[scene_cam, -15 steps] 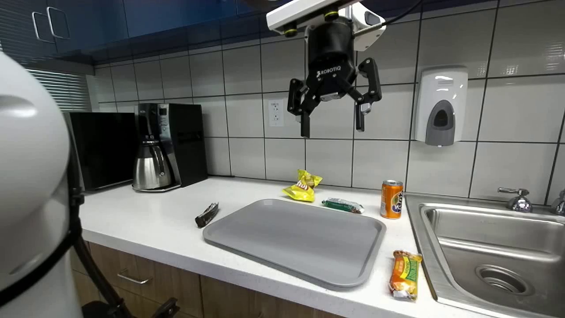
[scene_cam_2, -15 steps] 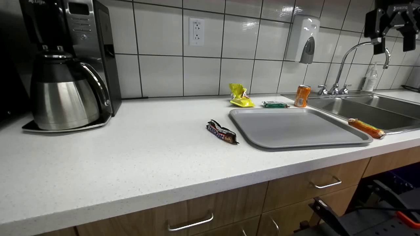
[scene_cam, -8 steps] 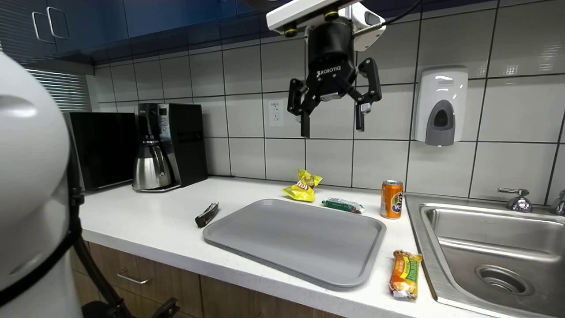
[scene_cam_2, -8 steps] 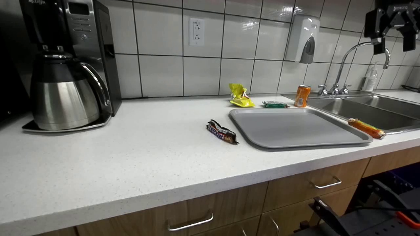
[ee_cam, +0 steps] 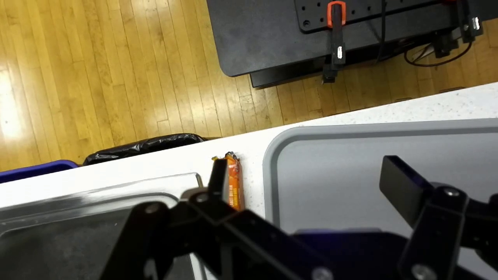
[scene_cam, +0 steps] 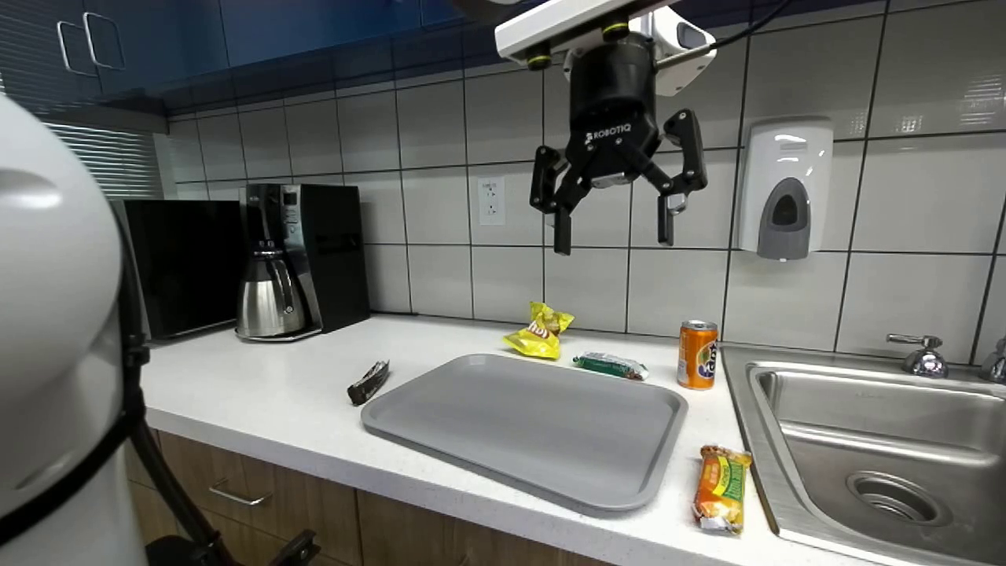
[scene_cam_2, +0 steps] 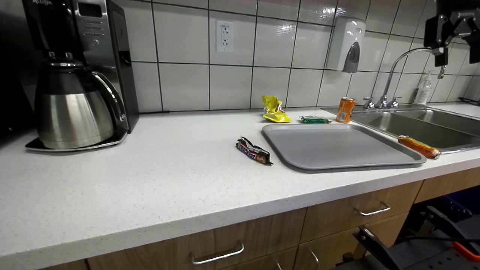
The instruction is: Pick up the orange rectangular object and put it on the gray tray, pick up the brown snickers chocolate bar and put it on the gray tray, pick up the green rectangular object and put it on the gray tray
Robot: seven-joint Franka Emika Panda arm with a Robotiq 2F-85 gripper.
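Nothing on the surface has shifted; only your arm has edged rightward and lower in both exterior views, jaws wide, holding nothing. In an exterior view, the gray tray, lower centre, awaits the orange bar, lower right, likely your first target; the green bar, right of centre; and the Snickers bar, left of centre.

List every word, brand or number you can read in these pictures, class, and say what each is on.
"ROBOTIQ": on the gripper.
"Mr. Coffee": on the coffee maker, at the picture edge.
"SNICKERS": on the creased chocolate bar.
"Fan…": on the orange can; the rest is unclear.
Too small or blurred to read: print on the yellow bag, green bar, orange bar and outlet.
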